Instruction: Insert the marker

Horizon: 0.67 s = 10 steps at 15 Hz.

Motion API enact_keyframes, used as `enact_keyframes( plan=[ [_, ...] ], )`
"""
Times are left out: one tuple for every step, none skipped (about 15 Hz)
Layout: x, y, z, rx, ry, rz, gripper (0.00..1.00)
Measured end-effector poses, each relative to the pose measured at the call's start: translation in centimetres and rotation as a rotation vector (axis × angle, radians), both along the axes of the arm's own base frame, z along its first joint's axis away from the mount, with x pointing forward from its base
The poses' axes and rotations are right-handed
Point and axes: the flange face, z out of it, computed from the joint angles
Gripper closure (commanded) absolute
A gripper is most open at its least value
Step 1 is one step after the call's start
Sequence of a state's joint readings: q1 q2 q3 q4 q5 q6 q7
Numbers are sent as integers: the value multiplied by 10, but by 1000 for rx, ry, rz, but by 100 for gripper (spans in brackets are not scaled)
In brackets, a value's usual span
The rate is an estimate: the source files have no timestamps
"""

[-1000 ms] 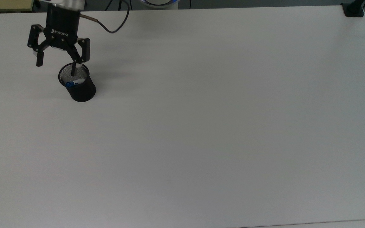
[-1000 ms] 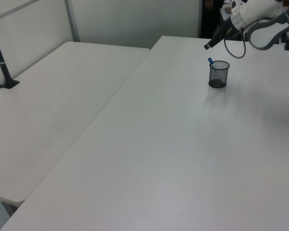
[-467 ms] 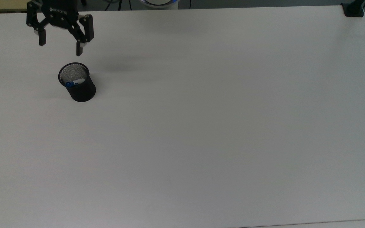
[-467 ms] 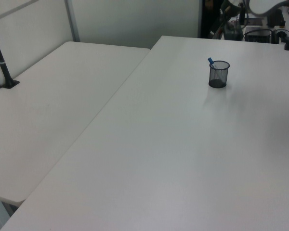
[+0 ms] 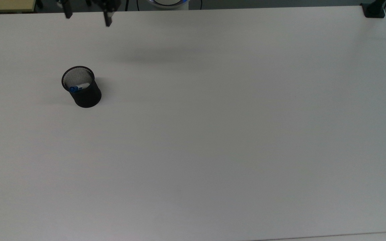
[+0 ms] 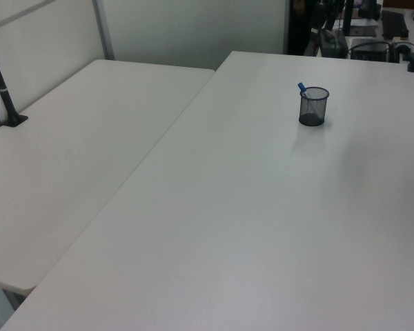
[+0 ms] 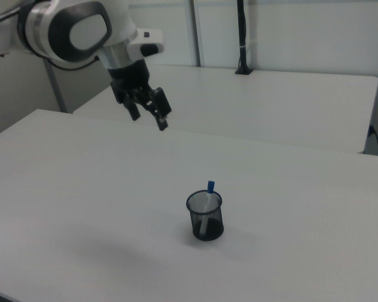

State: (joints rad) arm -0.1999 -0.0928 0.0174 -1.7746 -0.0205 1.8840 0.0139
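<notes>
The marker [image 5: 75, 88] stands inside the black mesh cup [image 5: 81, 87], leaning against its rim, blue cap up. In the left view the blue cap of the marker [image 6: 301, 87] pokes above the cup [image 6: 313, 106]. From the right view, the marker [image 7: 210, 187] rises just past the rim of the cup [image 7: 205, 217]. My gripper [image 7: 149, 117] hangs open and empty, high above the table and well away from the cup. Its two fingertips show at the top view's upper edge, so the gripper [image 5: 88, 17] is beyond the cup there.
A black clamp [image 5: 374, 10] sits at the table's far corner on the top view's right. A second white table [image 6: 69, 152] adjoins on the left view's left, with a black post [image 6: 3, 86] on it. Another post [image 7: 242, 38] stands behind.
My gripper has lifted off the cup, open, and drawn back toward the top view's upper edge. The marker stays in the cup, which has not moved.
</notes>
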Motion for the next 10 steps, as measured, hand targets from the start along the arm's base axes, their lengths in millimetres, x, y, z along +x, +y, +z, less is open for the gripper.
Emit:
enact_keyframes(
  plan=[
    [-2, 10, 6, 15, 33, 7, 0],
    [-4, 20, 9, 29, 61, 11, 0],
    [-6, 32, 11, 40, 84, 11, 0],
    [-6, 43, 11, 45, 100, 10, 0],
    [-6, 54, 10, 48, 110, 9, 0],
    [-5, 63, 8, 50, 116, 9, 0],
    [-4, 69, 7, 51, 120, 8, 0],
    [-3, 73, 5, 51, 122, 13, 0],
    [-3, 73, 4, 51, 125, 14, 0],
    [-2, 72, 2, 51, 128, 12, 0]
  ],
)
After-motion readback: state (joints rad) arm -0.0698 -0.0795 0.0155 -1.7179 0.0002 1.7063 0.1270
